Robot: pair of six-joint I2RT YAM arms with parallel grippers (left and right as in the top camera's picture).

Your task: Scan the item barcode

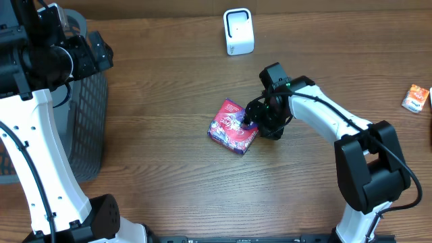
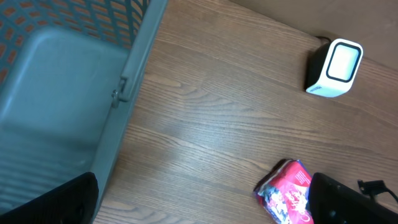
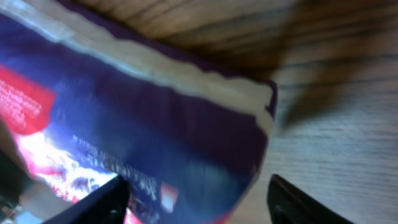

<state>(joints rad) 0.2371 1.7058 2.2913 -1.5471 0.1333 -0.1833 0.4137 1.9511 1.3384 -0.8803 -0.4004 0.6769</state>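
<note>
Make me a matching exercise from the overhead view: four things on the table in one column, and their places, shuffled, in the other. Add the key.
Things
1. barcode scanner
2. purple packet
3. grey basket
4. orange packet

Places
A. left end of the table
B. far side, about the middle
C. right edge
D. centre of the table

Pairs: 1-B, 2-D, 3-A, 4-C

grey basket (image 1: 91,131), orange packet (image 1: 416,98), wooden table (image 1: 169,182)
</note>
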